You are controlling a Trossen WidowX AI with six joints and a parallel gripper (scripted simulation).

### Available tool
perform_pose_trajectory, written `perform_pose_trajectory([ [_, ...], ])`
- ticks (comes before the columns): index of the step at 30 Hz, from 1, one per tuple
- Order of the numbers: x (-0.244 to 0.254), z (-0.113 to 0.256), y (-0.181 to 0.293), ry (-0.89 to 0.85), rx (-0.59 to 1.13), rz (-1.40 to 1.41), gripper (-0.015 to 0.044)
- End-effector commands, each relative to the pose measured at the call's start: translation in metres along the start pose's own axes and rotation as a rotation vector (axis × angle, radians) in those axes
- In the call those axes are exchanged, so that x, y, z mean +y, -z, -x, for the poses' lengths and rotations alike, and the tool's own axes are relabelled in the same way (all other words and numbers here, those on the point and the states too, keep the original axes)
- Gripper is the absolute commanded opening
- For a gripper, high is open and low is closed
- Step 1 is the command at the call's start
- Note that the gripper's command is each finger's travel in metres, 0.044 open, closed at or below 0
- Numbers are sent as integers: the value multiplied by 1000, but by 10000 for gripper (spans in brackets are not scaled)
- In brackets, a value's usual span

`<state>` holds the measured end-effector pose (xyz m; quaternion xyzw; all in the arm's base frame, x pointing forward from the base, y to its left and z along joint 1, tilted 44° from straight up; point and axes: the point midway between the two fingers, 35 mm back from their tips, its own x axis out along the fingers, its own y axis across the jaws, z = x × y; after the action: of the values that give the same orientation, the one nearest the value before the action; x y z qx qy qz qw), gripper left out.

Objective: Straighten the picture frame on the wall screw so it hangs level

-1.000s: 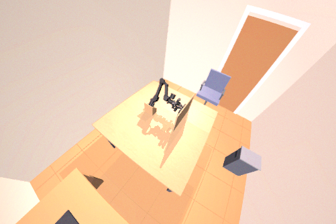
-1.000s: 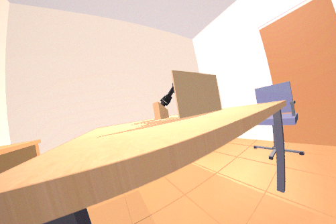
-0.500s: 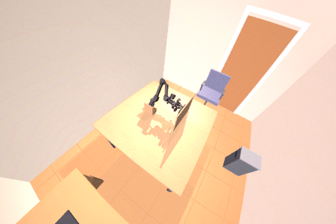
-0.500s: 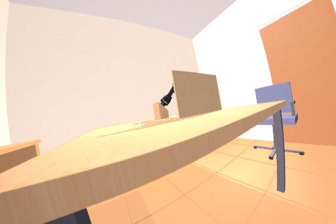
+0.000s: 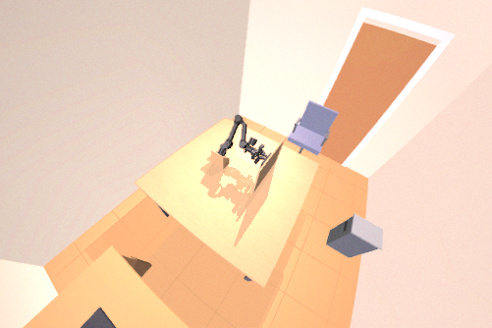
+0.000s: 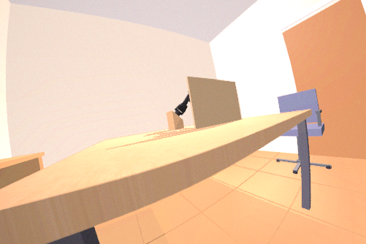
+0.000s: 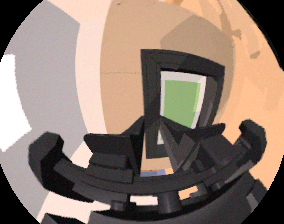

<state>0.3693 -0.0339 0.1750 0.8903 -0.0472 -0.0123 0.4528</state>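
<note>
The picture frame [image 7: 152, 80] is dark, with a white mat and a green picture, and hangs on the near face of a tan upright panel [image 7: 120, 55] [image 5: 265, 174] [image 6: 214, 104]. In the wrist view its top edge slopes down to the right; how far it is from level I cannot tell. My gripper [image 7: 150, 117] [image 5: 264, 157] is shut on the frame's left side bar, at its lower part. The fingers cover some of the frame's lower part. The screw and the notched strip are hidden behind the frame. The exterior camera sees only the panel's back.
The panel stands on a wooden table [image 5: 190, 182] [image 6: 152, 146]. A small wooden block [image 5: 220, 160] [image 6: 174, 121] stands near the arm's base. A chair [image 5: 312, 129] [image 6: 298, 104] is beyond the table, and a grey box [image 5: 355, 237] is off to the right.
</note>
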Motion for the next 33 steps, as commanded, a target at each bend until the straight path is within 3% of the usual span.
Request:
perform_pose_trajectory([
  [1,0,0,0,-2,-1,0,0],
  [33,-2,0,0,0,1,-126,0],
])
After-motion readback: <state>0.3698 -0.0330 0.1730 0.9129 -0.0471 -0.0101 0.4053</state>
